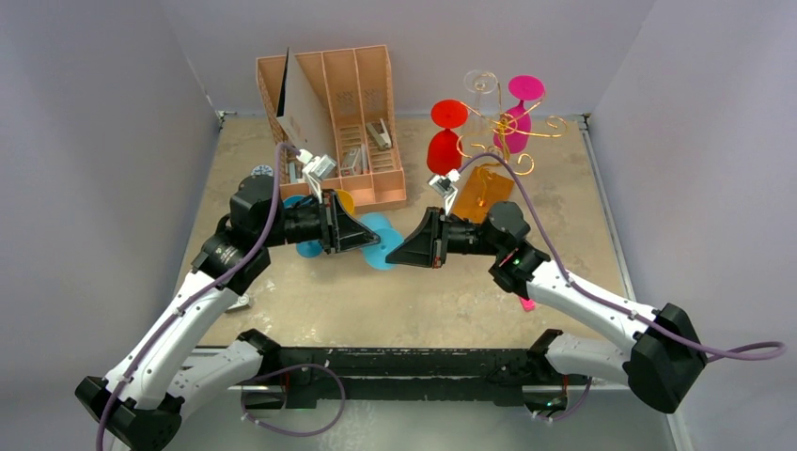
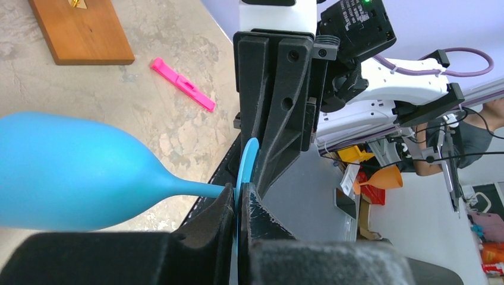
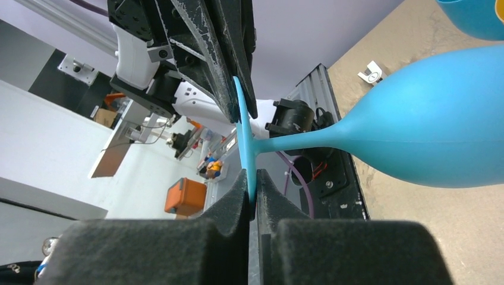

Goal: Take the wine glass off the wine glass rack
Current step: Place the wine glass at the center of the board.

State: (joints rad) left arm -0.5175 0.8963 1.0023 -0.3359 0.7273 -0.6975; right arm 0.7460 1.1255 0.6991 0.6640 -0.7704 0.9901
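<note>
Blue wine glass (image 1: 378, 241) is off the rack (image 1: 498, 132), hanging foot-up with long axis vertical and bowl towards the worktop (image 1: 451, 291). Left fingers (image 2: 219, 206) and right fingers (image 3: 236, 189) are both narrow, pinching the foot's rim from opposite sides. Rack lies well beyond the right fingers. Judged: one arm should release next

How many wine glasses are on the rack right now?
3: a red glass on the left, a clear glass at the back, a magenta glass on the right. Another could hide behind them.
</note>
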